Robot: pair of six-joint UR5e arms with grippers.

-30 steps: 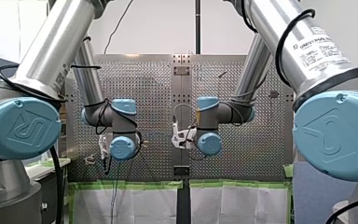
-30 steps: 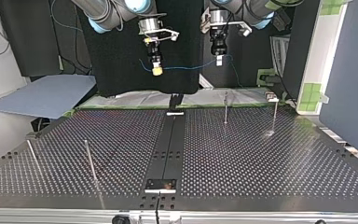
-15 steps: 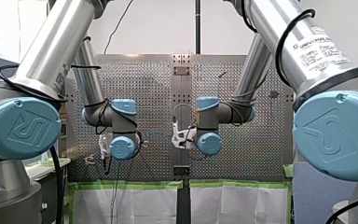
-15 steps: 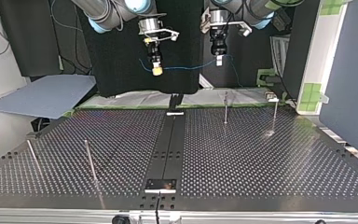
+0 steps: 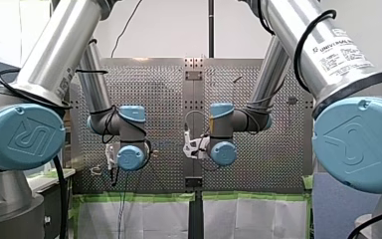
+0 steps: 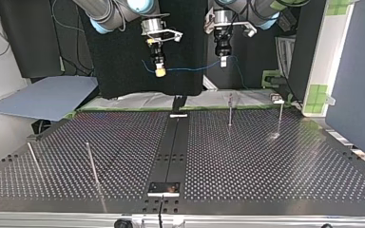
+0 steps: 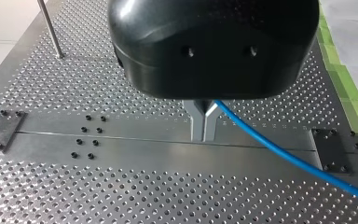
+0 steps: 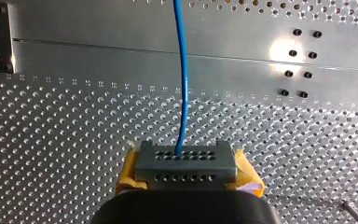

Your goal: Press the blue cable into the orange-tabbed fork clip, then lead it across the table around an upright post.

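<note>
A thin blue cable [image 6: 190, 69] hangs in a slight sag between my two grippers, high above the table's far edge in the top view. My right gripper [image 6: 160, 71], with yellow pads, is shut on one end of the cable [image 8: 182, 84], which runs straight ahead from its fingertips. My left gripper [image 6: 223, 61] is shut too. Its metal fingers [image 7: 204, 133] are pressed together, and the cable [image 7: 279, 151] leaves them sideways. An upright post [image 6: 230, 110] stands off to one side of my left gripper. I cannot make out an orange-tabbed clip.
More upright posts stand on the perforated table [image 6: 266, 161]: one [image 6: 280, 116] at the top view's right and two [image 6: 92, 164] [image 6: 33, 159] at its left. A dark centre strip [image 6: 171, 152] runs across the table. Green tape [image 5: 139, 198] runs along the table's far edge.
</note>
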